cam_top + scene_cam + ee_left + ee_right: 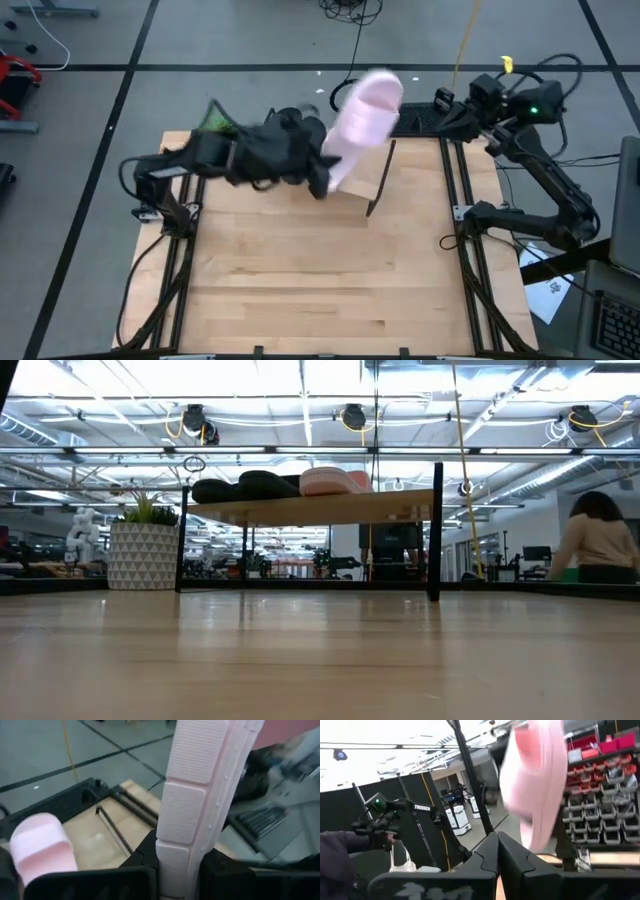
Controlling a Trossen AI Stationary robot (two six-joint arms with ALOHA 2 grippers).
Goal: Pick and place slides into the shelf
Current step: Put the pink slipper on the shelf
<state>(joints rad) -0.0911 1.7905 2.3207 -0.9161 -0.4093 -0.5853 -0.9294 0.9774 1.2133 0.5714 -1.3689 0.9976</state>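
Left claw [325, 170] grips the pink slide [360, 120], long axis upright, over the shelf's [380, 185] right end; right claw [497, 851] clenched, empty

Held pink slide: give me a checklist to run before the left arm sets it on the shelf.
1. Grip: left gripper jaws clamp the held pink slide by its sole: ok.
2. Free spot: bare shelf board shows beside the placed pink slide: ok.
3. Other slides seated: black slides and the placed pink one lie on the shelf: ok.
4. Held slide's pose: standing on edge, not flat to the board: not ok.
5. Right gripper out of the way: moving, but off to the right, shut: ok.
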